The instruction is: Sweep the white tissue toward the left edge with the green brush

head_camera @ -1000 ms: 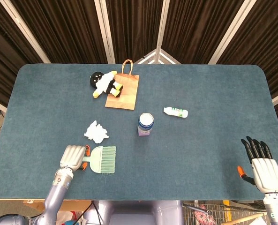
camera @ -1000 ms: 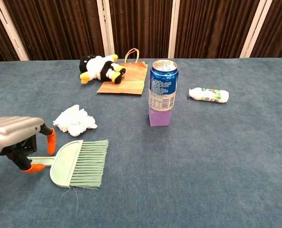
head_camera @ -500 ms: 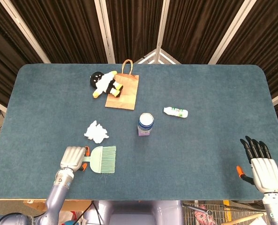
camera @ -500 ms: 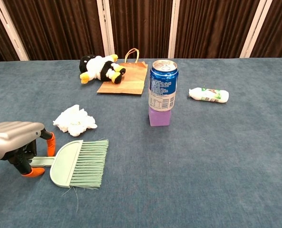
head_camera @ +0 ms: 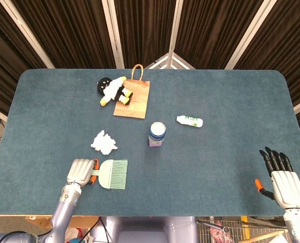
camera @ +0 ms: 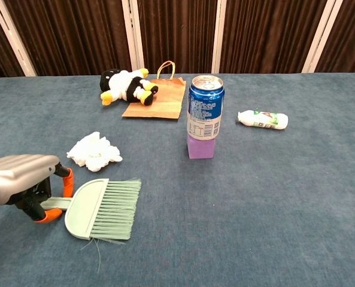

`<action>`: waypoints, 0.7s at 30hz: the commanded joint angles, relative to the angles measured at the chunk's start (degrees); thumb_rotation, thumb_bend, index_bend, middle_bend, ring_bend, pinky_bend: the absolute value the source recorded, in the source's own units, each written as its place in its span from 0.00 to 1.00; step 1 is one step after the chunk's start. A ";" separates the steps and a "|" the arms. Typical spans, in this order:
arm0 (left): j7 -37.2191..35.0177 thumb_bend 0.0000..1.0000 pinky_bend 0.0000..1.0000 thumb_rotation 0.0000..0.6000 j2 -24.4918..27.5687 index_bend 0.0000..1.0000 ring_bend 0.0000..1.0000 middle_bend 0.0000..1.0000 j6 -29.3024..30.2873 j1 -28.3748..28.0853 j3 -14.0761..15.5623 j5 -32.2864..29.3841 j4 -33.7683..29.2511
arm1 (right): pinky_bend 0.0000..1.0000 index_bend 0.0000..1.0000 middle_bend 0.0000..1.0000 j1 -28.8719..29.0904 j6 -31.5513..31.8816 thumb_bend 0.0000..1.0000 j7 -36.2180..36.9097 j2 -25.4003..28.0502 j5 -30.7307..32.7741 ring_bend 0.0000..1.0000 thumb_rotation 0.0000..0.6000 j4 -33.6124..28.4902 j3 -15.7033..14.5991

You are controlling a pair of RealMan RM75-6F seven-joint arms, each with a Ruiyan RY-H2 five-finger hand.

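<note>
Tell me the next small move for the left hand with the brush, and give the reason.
Probably lift the brush and carry it to the right side of the tissue. The left hand holds the handle, but the bristles point right and lie nearer than the tissue, apart from it. To push the tissue left, the bristles likely need to start on its right.

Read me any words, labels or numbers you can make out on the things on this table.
Blue can: printed text on its side, too small and blurred to read.
White bottle: green-marked label, too blurred to read.
Brown paper bag, green brush, plush toy: no text visible.
</note>
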 commanded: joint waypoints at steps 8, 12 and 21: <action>3.80 0.73 1.00 1.00 5.31 0.78 1.00 1.00 3.02 -4.15 -6.58 2.47 -8.19 | 0.04 0.00 0.00 0.19 -0.42 0.36 0.35 -0.05 0.25 0.00 1.00 0.05 0.07; 6.94 0.73 1.00 1.00 5.38 0.79 1.00 1.00 2.67 -7.46 -10.31 -0.32 -8.57 | 0.04 0.00 0.00 0.21 -0.52 0.36 0.74 -0.10 0.25 0.00 1.00 0.05 0.03; 13.37 0.73 1.00 1.00 0.28 0.79 1.00 1.00 0.19 -15.52 -14.13 -10.57 -2.83 | 0.04 0.00 0.00 0.73 -1.52 0.36 2.00 -0.26 1.09 0.00 1.00 0.48 0.42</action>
